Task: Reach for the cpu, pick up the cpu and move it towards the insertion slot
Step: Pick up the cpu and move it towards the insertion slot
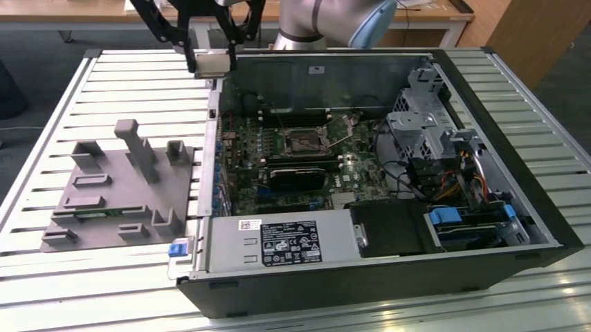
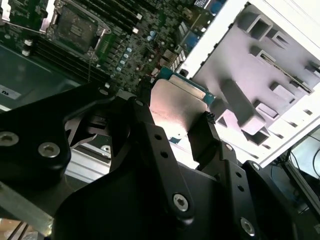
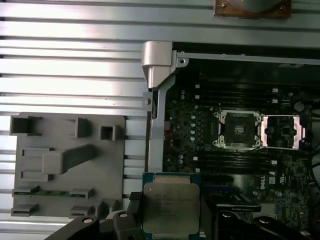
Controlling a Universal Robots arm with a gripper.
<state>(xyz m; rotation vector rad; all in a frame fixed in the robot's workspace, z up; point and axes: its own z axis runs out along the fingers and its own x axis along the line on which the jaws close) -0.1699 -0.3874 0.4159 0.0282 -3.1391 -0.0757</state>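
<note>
With the cpu (image 3: 171, 208) clamped between closed gripper (image 3: 170, 220) fingers, I hold it aloft over the case edge, well apart from the insertion slot (image 3: 238, 129). Transport is underway; alignment above the socket is required.

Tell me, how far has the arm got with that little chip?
Picked up already: the gripper is shut on the cpu, its silver top showing between the black fingers in both wrist views. In the exterior view it hangs in the air above the case's edge, away from the grey fixture. In hand: carrying it over. Left: the insertion slot on the green board sits open and empty.
</note>
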